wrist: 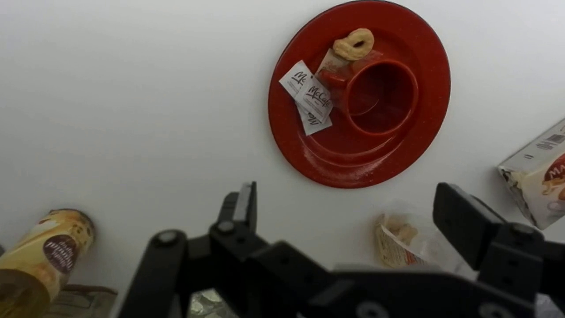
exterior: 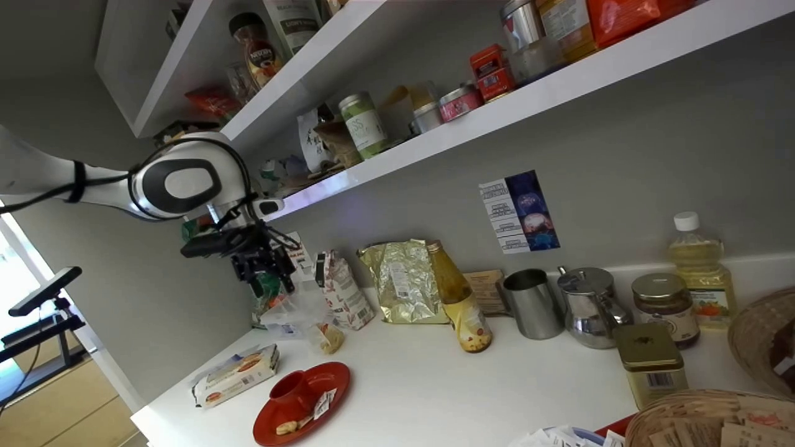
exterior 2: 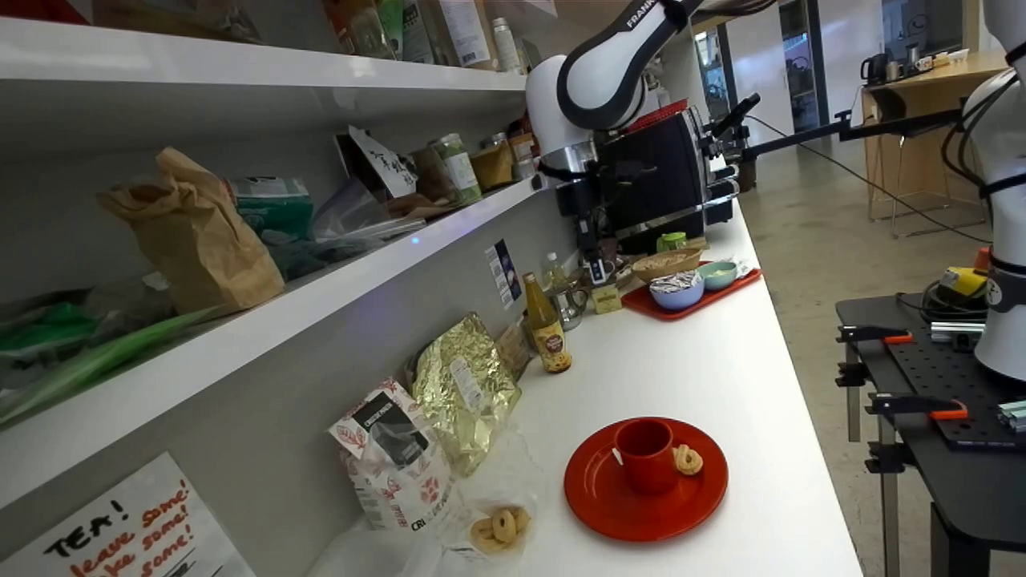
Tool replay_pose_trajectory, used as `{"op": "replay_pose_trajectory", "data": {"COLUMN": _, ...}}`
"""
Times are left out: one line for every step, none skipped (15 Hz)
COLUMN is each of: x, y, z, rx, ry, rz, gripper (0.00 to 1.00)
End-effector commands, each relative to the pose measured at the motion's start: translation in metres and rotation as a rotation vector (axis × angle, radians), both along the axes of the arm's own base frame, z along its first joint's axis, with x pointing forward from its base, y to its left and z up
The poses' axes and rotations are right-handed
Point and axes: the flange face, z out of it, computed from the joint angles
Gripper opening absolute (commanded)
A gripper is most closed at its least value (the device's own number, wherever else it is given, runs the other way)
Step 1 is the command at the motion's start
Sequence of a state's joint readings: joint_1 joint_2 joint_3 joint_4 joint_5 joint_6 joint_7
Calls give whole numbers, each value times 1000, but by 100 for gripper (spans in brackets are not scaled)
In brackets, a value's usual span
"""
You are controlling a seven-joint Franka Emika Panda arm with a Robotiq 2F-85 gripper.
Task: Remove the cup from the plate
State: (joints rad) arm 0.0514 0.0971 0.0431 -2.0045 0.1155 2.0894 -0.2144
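Note:
The red cup stands upright on the round, glossy red plate in both exterior views: cup (exterior: 293, 395), (exterior 2: 648, 461) and plate (exterior: 335, 380), (exterior 2: 591, 498). In the wrist view I look into the empty cup (wrist: 383, 98), its handle pointing left over white sachets (wrist: 314, 98) on the plate (wrist: 348, 174). A tan ring biscuit (wrist: 354, 44) lies beside them. My gripper (wrist: 346, 186) is open, its fingers wide apart with nothing held. In the exterior views the gripper (exterior: 272, 287), (exterior 2: 595, 271) hangs high above the counter, apart from cup and plate.
A wall shelf (exterior 2: 321, 316) with packets runs close beside the arm. A yellow bottle (exterior 2: 547, 324), gold foil bag (exterior 2: 465, 385) and flour bag (exterior 2: 393, 449) stand along the wall. An opened biscuit bag (wrist: 404, 238) and a long packet (exterior: 239, 375) lie near the plate.

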Motion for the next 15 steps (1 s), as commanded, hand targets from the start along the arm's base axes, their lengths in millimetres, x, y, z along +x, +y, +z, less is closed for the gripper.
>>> {"op": "replay_pose_trajectory", "data": {"x": 4, "y": 33, "z": -23, "rx": -19, "ry": 23, "rz": -21, "gripper": 100}}
{"op": "replay_pose_trajectory", "data": {"x": 3, "y": 41, "z": -29, "rx": -20, "ry": 35, "rz": -23, "gripper": 100}}
{"op": "replay_pose_trajectory", "data": {"x": 1, "y": 52, "z": -38, "rx": -23, "ry": 53, "rz": -24, "gripper": 100}}
{"op": "replay_pose_trajectory", "data": {"x": 0, "y": 60, "z": -44, "rx": -25, "ry": 67, "rz": -25, "gripper": 100}}
{"op": "replay_pose_trajectory", "data": {"x": -2, "y": 69, "z": -52, "rx": -31, "ry": 83, "rz": -25, "gripper": 100}}
{"op": "replay_pose_trajectory", "data": {"x": -4, "y": 78, "z": -61, "rx": -36, "ry": 100, "rz": -25, "gripper": 100}}
{"op": "replay_pose_trajectory", "data": {"x": -6, "y": 87, "z": -71, "rx": -41, "ry": 119, "rz": -22, "gripper": 100}}
{"op": "replay_pose_trajectory", "data": {"x": -7, "y": 94, "z": -80, "rx": -46, "ry": 136, "rz": -19, "gripper": 100}}
{"op": "replay_pose_trajectory", "data": {"x": -9, "y": 100, "z": -91, "rx": -52, "ry": 154, "rz": -11, "gripper": 100}}
{"op": "replay_pose_trajectory", "data": {"x": -10, "y": 106, "z": -101, "rx": -58, "ry": 171, "rz": -5, "gripper": 100}}
{"op": "replay_pose_trajectory", "data": {"x": -10, "y": 108, "z": -113, "rx": -65, "ry": 191, "rz": 1, "gripper": 100}}
{"op": "replay_pose_trajectory", "data": {"x": -10, "y": 109, "z": -123, "rx": -71, "ry": 209, "rz": 5, "gripper": 100}}
{"op": "replay_pose_trajectory", "data": {"x": -10, "y": 107, "z": -133, "rx": -78, "ry": 224, "rz": 6, "gripper": 100}}
{"op": "replay_pose_trajectory", "data": {"x": -9, "y": 106, "z": -141, "rx": -83, "ry": 235, "rz": 6, "gripper": 100}}
{"op": "replay_pose_trajectory", "data": {"x": -9, "y": 103, "z": -148, "rx": -85, "ry": 244, "rz": -1, "gripper": 100}}
